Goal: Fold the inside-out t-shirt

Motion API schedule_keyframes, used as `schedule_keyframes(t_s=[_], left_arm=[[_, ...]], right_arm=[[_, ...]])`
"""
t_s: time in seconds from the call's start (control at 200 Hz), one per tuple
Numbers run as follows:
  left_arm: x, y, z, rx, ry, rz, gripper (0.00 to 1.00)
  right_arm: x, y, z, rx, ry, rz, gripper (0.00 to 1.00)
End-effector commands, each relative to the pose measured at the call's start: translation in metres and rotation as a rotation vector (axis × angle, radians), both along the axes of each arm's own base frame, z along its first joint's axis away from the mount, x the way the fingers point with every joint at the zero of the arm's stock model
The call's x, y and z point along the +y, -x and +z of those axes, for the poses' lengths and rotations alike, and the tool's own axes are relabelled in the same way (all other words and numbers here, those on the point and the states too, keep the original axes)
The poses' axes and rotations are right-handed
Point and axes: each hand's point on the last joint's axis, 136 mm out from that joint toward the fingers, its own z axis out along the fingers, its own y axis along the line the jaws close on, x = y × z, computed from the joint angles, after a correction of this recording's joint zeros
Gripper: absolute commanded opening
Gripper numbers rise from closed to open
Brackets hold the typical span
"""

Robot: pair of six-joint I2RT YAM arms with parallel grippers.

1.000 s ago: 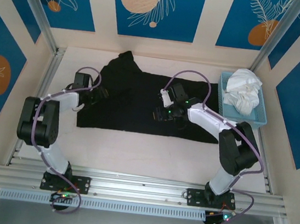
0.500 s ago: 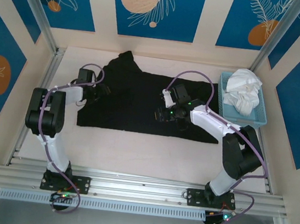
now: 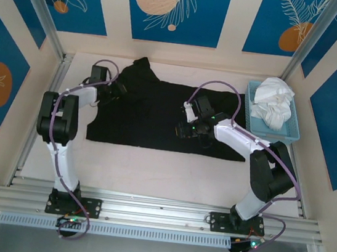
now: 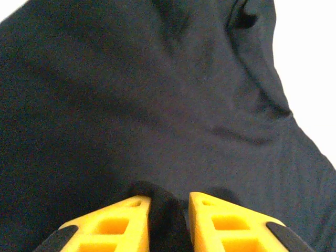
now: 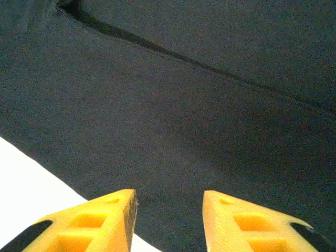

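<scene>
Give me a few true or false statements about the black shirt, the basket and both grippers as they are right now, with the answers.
1. The black t-shirt lies spread out on the table. True.
2. The white cloth lies on top of the black t-shirt. False: it sits bunched in the blue basket at the right of the table, apart from the shirt.
3. The left gripper has a fold of black cloth pinched between its jaws. False: its jaws stand part open over the black t-shirt, with nothing pinched between them.
4. The right gripper is clamped on the white cloth. False: its jaws stand apart over the black t-shirt near the shirt's edge, with nothing gripped between them.
</scene>
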Motion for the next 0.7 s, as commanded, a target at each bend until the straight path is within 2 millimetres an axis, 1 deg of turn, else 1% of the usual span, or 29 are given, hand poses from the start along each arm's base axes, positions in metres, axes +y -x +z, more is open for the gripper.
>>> schedule_keyframes(t_s=[0.0, 0.04, 0.085, 0.155, 0.205, 0.27, 0.34, 0.42, 0.48, 0.56, 0.6, 0.64, 0.695], left_arm=[[0.010, -0.026, 0.016, -0.035, 0.079, 0.068, 0.25], [0.018, -0.031, 0.017, -0.041, 0.101, 0.102, 0.26], [0.029, -0.034, 0.019, -0.050, 0.123, 0.143, 0.28], [0.047, -0.030, 0.024, -0.068, 0.136, 0.202, 0.34], [0.060, -0.020, 0.026, -0.072, 0.116, 0.237, 0.43], [0.068, -0.004, 0.028, -0.076, 0.068, 0.249, 0.53], [0.073, 0.018, 0.030, -0.071, 0.012, 0.248, 0.57], [0.069, 0.044, 0.033, -0.075, -0.014, 0.223, 0.59], [0.057, 0.064, 0.035, -0.082, -0.031, 0.174, 0.59], [0.036, 0.092, 0.029, -0.061, -0.059, 0.096, 0.60], [0.025, 0.105, 0.023, -0.044, -0.063, 0.053, 0.60], [0.016, 0.118, 0.012, -0.007, -0.059, 0.020, 0.60], [0.012, 0.134, -0.006, 0.041, -0.042, 0.001, 0.60]], right_arm=[[-0.012, 0.004, 0.006, -0.020, 0.021, -0.013, 0.39], [-0.018, 0.005, 0.005, -0.018, 0.034, -0.031, 0.39], [-0.029, 0.004, 0.004, -0.013, 0.060, -0.075, 0.39], [-0.049, 0.003, 0.003, 0.013, 0.070, -0.164, 0.39], [-0.062, 0.003, 0.003, 0.040, 0.036, -0.221, 0.40], [-0.071, 0.004, 0.001, 0.081, -0.032, -0.269, 0.41], [-0.078, 0.002, -0.003, 0.122, -0.076, -0.305, 0.42], [-0.093, -0.003, -0.011, 0.152, -0.054, -0.349, 0.42], [-0.105, -0.008, -0.019, 0.195, -0.049, -0.383, 0.42], [-0.117, -0.012, -0.033, 0.254, -0.027, -0.420, 0.42], [-0.122, -0.011, -0.042, 0.286, 0.003, -0.434, 0.42], [-0.127, -0.008, -0.051, 0.324, 0.035, -0.444, 0.41], [-0.133, -0.003, -0.062, 0.381, 0.063, -0.454, 0.41]])
